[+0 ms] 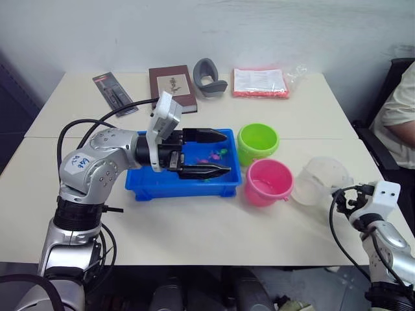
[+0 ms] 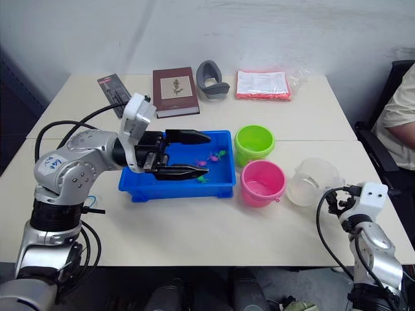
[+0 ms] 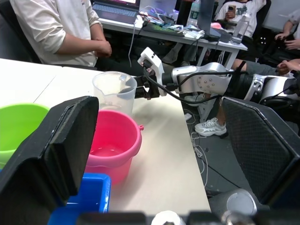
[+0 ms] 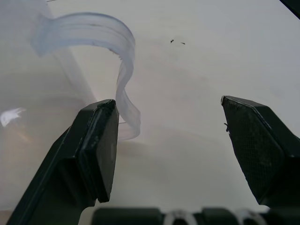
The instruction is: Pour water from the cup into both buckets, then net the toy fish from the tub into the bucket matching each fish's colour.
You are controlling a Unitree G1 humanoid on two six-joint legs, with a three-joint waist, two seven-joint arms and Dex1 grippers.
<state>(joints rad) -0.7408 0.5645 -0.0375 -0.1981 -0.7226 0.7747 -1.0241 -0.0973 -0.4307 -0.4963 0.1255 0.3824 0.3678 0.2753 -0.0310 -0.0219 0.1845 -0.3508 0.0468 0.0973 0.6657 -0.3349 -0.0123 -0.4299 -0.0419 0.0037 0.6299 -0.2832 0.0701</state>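
So on our counter (image 1: pixel 194 227) we've got the blue tub (image 1: pixel 185 183) in the middle, and our left gripper (image 1: pixel 217 153) hangs right over it with its fingers spread wide, nothing in them, partly blocking the view into the tub. Past the fingertips we can count roughly four tiny fish (image 1: pixel 214 157), pink and green ones; any more would be hidden under the arm. Two buckets sit just to the right of the tub: the green bucket (image 1: pixel 257 142) further back, the pink bucket (image 1: pixel 268 182) nearer and touching it, with no water showing in the pink one from the left wrist view. One clear cup (image 1: pixel 319 181) stands upright just right of the pink one. Our right gripper (image 4: pixel 166 140) is wide open beside the cup's handle (image 4: pixel 105 56), not closed on it. Along the far edge: a dark flat package (image 1: pixel 114 92), a brown book (image 1: pixel 172 86), a grey holder (image 1: pixel 209 77) and a pink packet (image 1: pixel 260 83). A person (image 1: pixel 401 116) sits off to the right.
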